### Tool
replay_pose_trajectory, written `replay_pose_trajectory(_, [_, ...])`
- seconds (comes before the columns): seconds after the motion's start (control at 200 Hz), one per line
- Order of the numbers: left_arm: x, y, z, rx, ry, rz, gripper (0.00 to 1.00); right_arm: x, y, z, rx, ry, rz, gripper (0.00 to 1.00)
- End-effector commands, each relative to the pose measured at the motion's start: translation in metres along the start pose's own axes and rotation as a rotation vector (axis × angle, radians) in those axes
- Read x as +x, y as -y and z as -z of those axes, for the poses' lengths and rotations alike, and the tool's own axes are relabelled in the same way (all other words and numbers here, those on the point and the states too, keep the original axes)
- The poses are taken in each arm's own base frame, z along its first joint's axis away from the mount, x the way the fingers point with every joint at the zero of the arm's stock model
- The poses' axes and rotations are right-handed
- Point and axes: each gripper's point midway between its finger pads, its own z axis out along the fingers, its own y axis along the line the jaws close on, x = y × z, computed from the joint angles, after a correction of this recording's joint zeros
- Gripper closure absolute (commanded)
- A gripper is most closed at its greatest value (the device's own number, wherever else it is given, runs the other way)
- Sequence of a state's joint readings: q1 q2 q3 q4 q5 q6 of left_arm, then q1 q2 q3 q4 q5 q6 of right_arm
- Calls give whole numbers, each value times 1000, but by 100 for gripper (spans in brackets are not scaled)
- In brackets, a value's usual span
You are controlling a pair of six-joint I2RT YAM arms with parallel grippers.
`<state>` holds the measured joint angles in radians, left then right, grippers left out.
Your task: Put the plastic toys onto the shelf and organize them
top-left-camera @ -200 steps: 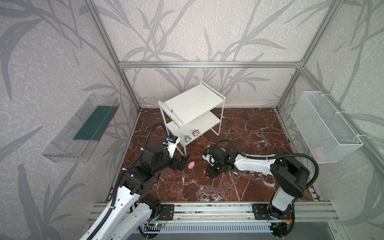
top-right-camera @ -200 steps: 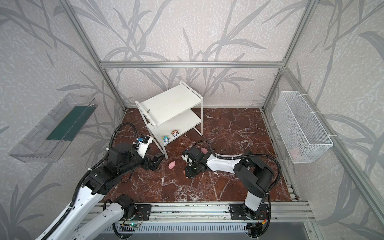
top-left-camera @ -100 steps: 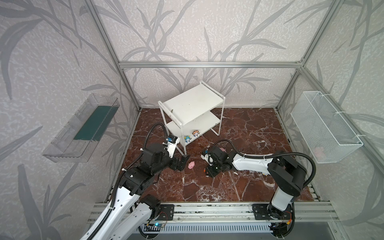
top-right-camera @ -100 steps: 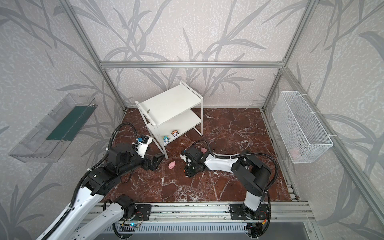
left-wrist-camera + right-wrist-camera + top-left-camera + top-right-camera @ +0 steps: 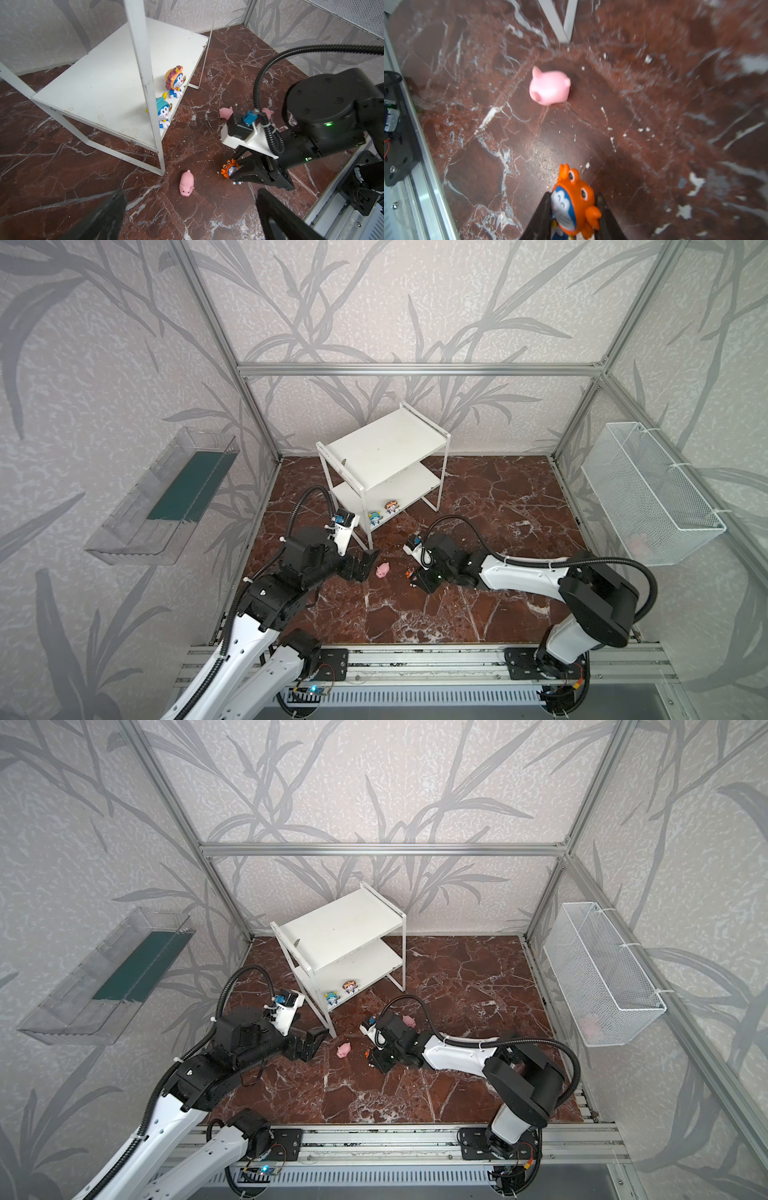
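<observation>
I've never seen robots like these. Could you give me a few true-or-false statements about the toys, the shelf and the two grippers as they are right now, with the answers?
1. The right gripper is shut on an orange crab figurine. True.
2. Two figurines stand on the top board of the shelf. False: the lion-hooded figurine and the blue-hooded figurine both stand on its lower board.
3. The left gripper holds the pink pig. False: it is open, and that pig lies on the marble floor, apart from its fingers.
4. A second pig and a third pig are on the floor by the right arm. True.
</observation>
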<state>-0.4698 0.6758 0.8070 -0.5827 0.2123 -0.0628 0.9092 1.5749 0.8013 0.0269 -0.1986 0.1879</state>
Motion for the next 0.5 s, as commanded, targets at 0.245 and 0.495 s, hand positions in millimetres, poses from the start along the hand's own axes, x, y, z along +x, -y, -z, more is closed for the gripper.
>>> replay_pose_trajectory(0.245, [0,0,-2,7,4,-6,1,-109,28,88,176,551,262,94])
replay_pose_trajectory(0.495, [0,0,-1,7,4,-6,1,-146,52,107,151,685,345,94])
